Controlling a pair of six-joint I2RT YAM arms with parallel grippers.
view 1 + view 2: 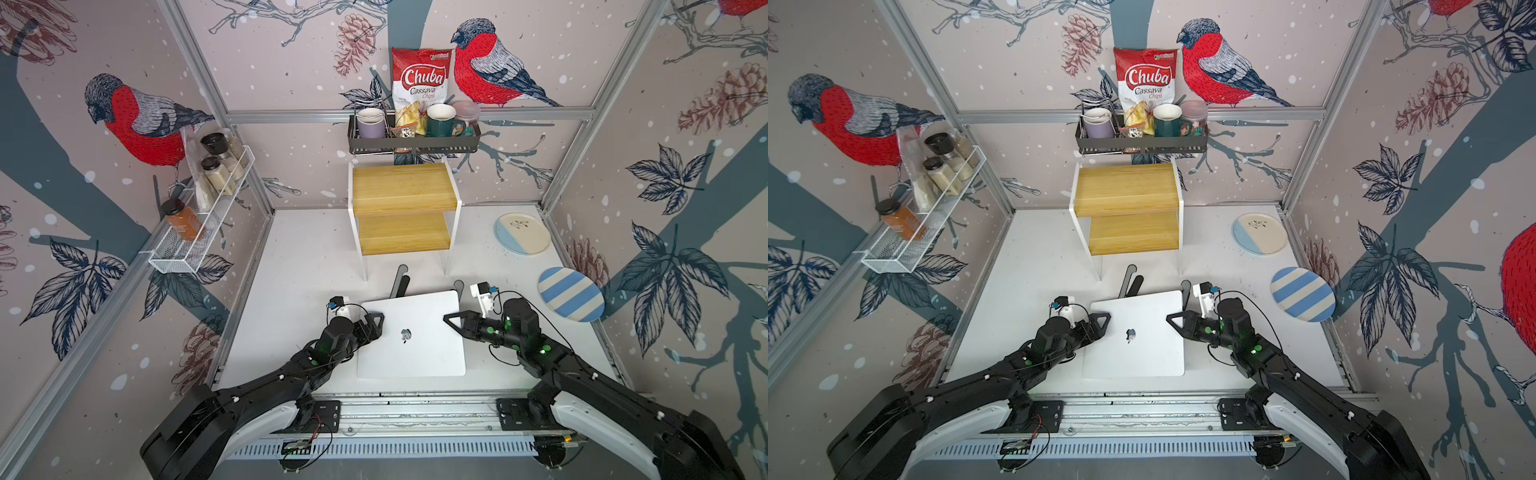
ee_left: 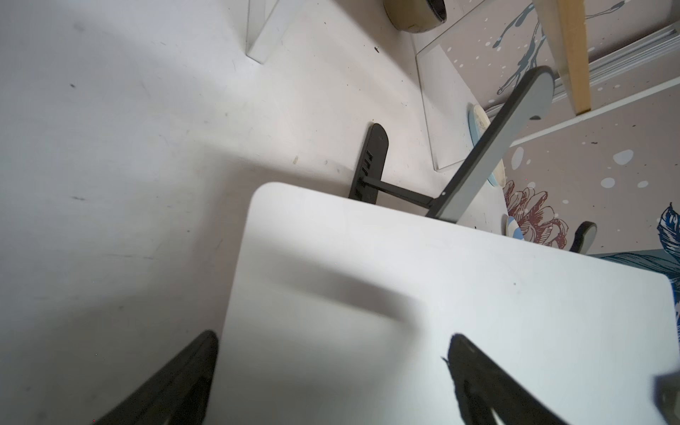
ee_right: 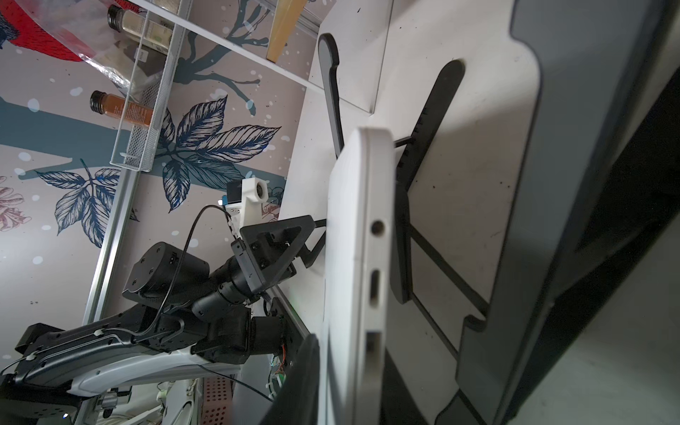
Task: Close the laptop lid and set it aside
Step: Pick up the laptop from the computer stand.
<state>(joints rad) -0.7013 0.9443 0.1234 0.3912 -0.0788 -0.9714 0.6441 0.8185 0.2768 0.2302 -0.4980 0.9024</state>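
The white table (image 1: pixel 299 257) fills the floor of the cell, walled in by bird-patterned panels. At its back stands a two-tier wooden shelf (image 1: pixel 401 191) on a white frame.

In front of the shelf, near the middle of the table's front half, sits the laptop (image 1: pixel 411 357). It is closed, the lid (image 1: pixel 1133 357) down flat on the base and its plain silver-white outside facing up. Its right side is raised off a black stand (image 1: pixel 400 282) whose arms poke out behind its rear edge in both top views. The left wrist view shows one grey arm (image 2: pixel 489 147) rising past the laptop's far corner.

Two plates lie well to the right of the laptop: a blue-and-white striped plate (image 1: pixel 570 300) nearer, and a cream plate with a blue segment (image 1: pixel 523 233) farther back.

The left gripper (image 1: pixel 374 322) is at the laptop's left edge, its jaws spread wide. In its wrist view one finger (image 2: pixel 489 382) is over the lid and the other is off the edge, and it grips nothing.

The right gripper (image 1: pixel 449 319) is at the right edge, closing on the laptop. Its wrist view looks along the ported side (image 3: pixel 371 257), with one dark finger (image 3: pixel 298 386) against the lid.

A small dark apple logo (image 1: pixel 406 333) marks the lid's middle
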